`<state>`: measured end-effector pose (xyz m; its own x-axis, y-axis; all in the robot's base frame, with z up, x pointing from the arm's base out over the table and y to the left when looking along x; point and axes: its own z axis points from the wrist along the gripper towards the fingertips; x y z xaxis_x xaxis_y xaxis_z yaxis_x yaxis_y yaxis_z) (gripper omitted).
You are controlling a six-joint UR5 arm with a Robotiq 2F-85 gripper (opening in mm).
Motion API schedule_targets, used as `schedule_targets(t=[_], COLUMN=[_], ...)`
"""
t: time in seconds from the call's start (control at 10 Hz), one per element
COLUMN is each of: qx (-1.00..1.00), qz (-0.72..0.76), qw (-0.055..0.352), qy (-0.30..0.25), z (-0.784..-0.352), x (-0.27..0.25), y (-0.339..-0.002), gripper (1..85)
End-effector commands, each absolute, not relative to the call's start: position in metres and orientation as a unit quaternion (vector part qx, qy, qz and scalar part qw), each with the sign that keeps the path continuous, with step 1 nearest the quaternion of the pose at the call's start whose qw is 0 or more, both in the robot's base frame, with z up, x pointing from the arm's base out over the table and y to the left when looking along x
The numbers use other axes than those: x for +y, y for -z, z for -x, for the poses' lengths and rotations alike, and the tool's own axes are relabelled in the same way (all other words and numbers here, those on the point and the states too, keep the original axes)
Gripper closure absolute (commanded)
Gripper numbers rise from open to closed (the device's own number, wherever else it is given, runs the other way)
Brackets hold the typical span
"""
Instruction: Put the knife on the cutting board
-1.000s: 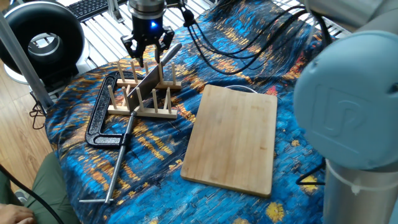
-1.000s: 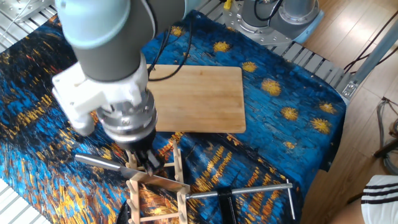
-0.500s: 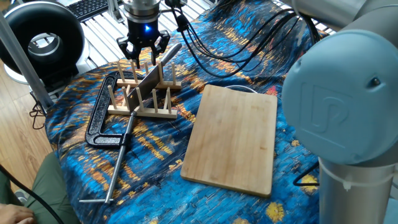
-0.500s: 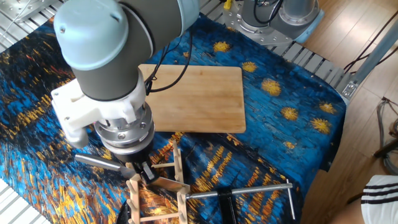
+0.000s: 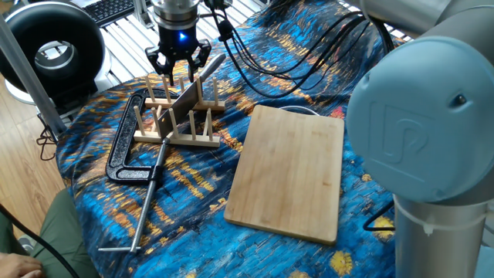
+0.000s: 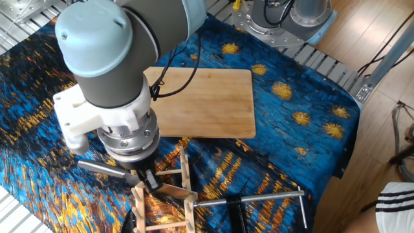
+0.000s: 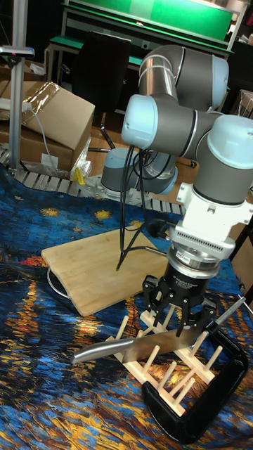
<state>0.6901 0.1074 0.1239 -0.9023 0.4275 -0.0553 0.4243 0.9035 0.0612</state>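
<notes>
The knife (image 5: 187, 102) stands on its edge between the pegs of a wooden rack (image 5: 174, 127), with its slim handle (image 5: 214, 62) pointing up and away. In the tall fixed view the blade (image 7: 163, 342) and handle (image 7: 97, 351) lie level across the rack. My gripper (image 5: 179, 66) hangs open just over the blade's top edge, fingers spread and holding nothing. It also shows from the other side, gripper (image 6: 146, 178) and gripper (image 7: 178, 314). The cutting board (image 5: 290, 171) lies flat to the right of the rack, bare; cutting board (image 6: 202, 103), cutting board (image 7: 104, 271).
A black C-clamp (image 5: 126, 144) with a long metal screw rod (image 5: 148, 193) lies against the rack's left side. Black cables (image 5: 270, 54) trail over the blue patterned cloth behind the board. A round black device (image 5: 52, 48) stands past the table's far left corner.
Over the last second my gripper shifted slightly left along the rack and sank a little toward the knife. The knife, rack and board have not moved.
</notes>
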Motion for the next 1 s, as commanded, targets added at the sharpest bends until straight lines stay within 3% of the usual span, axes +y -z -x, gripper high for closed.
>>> schedule_targets(t=[0.0, 0.9], qx=[0.963, 0.962], qz=[-0.268, -0.268], qw=[0.037, 0.051], qy=[-0.010, -0.017], z=[-0.692, -0.688], x=[0.096, 0.109], y=[-0.122, -0.095], gripper=[48.0, 48.0])
